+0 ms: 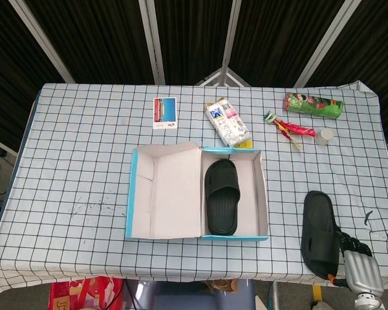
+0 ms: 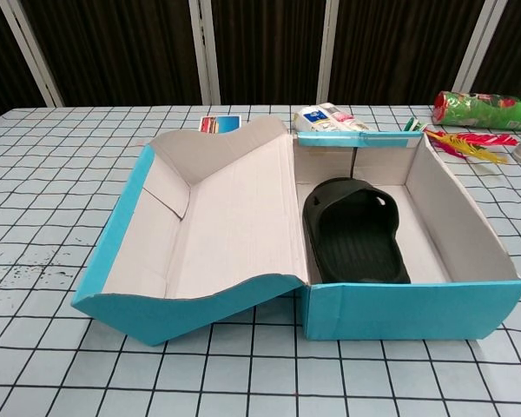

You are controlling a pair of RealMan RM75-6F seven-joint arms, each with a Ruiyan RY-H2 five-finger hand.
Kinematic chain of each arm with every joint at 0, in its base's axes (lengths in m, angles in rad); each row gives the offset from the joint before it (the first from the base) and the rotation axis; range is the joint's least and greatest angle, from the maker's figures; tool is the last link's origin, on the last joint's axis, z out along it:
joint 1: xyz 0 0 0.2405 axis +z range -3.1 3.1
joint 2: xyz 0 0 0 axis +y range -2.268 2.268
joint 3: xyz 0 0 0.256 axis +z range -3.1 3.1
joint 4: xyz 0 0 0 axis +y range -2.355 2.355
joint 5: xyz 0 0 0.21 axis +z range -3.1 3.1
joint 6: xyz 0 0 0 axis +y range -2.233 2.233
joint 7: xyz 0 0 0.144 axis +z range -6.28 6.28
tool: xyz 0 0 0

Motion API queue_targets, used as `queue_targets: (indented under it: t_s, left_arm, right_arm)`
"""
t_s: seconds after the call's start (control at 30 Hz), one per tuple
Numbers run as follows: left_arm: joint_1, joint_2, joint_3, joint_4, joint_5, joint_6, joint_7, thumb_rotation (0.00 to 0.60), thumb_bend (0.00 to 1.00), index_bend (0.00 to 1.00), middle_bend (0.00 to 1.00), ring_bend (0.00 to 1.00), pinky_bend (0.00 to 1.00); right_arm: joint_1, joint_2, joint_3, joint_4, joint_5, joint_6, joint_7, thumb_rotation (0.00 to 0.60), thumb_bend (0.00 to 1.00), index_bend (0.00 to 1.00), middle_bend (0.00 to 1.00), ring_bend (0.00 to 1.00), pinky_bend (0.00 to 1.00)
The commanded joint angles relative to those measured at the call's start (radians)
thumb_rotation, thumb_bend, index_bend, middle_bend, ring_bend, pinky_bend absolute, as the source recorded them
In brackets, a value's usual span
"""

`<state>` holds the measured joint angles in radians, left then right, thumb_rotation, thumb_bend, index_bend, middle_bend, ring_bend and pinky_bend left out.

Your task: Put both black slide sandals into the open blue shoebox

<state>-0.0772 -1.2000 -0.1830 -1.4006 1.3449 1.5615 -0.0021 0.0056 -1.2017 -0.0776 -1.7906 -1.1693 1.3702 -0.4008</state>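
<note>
**One sandal boxed, one on the desk by the right robot hand**

Blue shoebox [image 1: 197, 194] sits open near the middle of the desk [image 1: 77, 148], lid folded out flat to the left. Desk is covered in a white cloth with a black grid.

First black sandal [image 1: 222, 197] lies inside the box tray, sole down, against the tray's left side, long axis running front to back. Chest view shows the same sandal [image 2: 356, 233] resting flat on the box floor, with bare cardboard to its right.

Second black sandal [image 1: 319, 232] lies on the desk, well to the right of the box, near the front edge, sole down, roughly parallel to the boxed one.

Right robot hand [image 1: 357, 261] shows only in the head view, at the lower right corner, just beside the near end of the second sandal. Dark fingers [image 1: 349, 243] reach toward the sandal's right edge; whether they touch or grip it cannot be told. Left robot hand shows in neither view.

Far side of the desk: a small picture card [image 1: 165, 112], a white packet [image 1: 227, 122] just behind the box, a green tube-shaped pack [image 1: 313, 105], a red-and-yellow item [image 1: 290, 128] and a small white cap-like object [image 1: 324, 135].
</note>
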Motion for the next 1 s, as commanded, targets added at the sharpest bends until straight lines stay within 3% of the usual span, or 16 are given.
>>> queue_targets:
  t_s: [0.03, 0.7, 1.0]
  left_arm:
    - [0.001, 0.001, -0.001, -0.001, -0.001, 0.002, 0.0, 0.6, 0.37, 0.05, 0.0, 0.0, 0.13]
    - [-0.002, -0.007, -0.005, -0.004, -0.025, -0.012, 0.039, 0.6, 0.37, 0.05, 0.0, 0.0, 0.13]
    - [-0.005, -0.01, -0.005, -0.003, -0.027, -0.017, 0.041, 0.6, 0.37, 0.06, 0.0, 0.0, 0.13]
  right_arm:
    - [0.004, -0.019, 0.009, 0.021, 0.005, -0.007, -0.006, 0.6, 0.19, 0.08, 0.09, 0.09, 0.11]
    - [0.02, -0.072, 0.054, 0.104, -0.012, -0.022, 0.029, 0.6, 0.19, 0.08, 0.09, 0.09, 0.11]
    - [0.027, -0.068, 0.05, 0.087, -0.008, -0.046, 0.015, 0.6, 0.18, 0.16, 0.09, 0.09, 0.11]
